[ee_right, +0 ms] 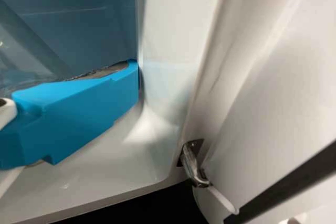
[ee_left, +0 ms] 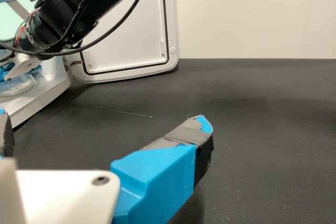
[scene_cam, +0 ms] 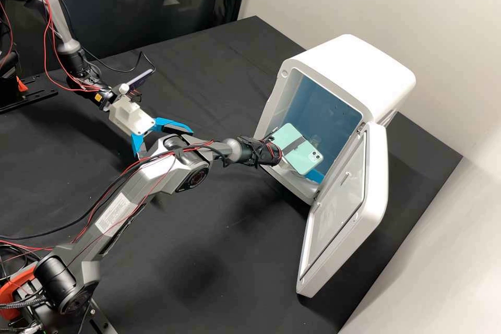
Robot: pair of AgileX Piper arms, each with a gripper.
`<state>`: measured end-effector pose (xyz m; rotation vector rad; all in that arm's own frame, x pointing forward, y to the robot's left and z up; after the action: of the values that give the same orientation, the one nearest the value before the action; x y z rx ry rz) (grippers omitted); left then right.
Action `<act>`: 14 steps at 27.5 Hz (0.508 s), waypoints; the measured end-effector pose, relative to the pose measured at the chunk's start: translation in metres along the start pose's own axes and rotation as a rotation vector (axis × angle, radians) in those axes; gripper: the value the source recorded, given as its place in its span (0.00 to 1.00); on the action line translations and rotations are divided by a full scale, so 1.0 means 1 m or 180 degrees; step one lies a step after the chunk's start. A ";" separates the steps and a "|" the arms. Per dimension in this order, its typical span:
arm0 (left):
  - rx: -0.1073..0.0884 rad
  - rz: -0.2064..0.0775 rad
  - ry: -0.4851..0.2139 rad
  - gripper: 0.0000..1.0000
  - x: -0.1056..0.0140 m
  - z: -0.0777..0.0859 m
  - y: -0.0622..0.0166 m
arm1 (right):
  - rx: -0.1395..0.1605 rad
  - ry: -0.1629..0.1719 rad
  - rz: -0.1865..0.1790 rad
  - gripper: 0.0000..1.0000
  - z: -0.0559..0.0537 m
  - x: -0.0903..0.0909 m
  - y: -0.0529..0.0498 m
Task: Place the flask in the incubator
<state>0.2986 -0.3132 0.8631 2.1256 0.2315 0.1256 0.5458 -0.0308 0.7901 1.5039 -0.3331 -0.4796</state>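
Observation:
The white incubator (scene_cam: 355,68) stands at the bench's right end, blue inside, its door (scene_cam: 344,203) swung wide open. My right arm comes from the near left and its gripper (scene_cam: 312,173) is inside the chamber, low and near the hinge side. The flask (ee_left: 16,85) is a clear glass shape on the chamber floor at that gripper; its glass (ee_right: 26,56) also shows against the blue back wall. The flask is not held. My left gripper (scene_cam: 156,138) hangs open over the bench, well left of the incubator, with nothing in it.
A teal phone (scene_cam: 297,148) strapped to the right wrist covers much of the chamber opening. The open door (ee_left: 131,24) juts toward the bench's front right edge. Black bench (scene_cam: 224,250) lies bare in front of the arms. Red and black cables trail along both arms.

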 end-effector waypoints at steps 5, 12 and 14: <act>0.0000 0.0000 0.0000 1.00 0.000 0.000 0.0000 | 0.0039 0.0016 -0.0037 1.00 0.001 0.001 0.000; 0.0000 0.0000 0.0000 1.00 0.000 0.000 0.0000 | 0.0077 0.0052 -0.0064 1.00 0.001 0.001 -0.002; 0.0000 0.0000 0.0000 1.00 0.000 0.000 0.0000 | 0.0090 0.0051 -0.0065 1.00 0.002 0.001 -0.002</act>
<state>0.2986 -0.3132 0.8631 2.1256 0.2315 0.1256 0.5453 -0.0324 0.7881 1.5393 -0.3133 -0.4805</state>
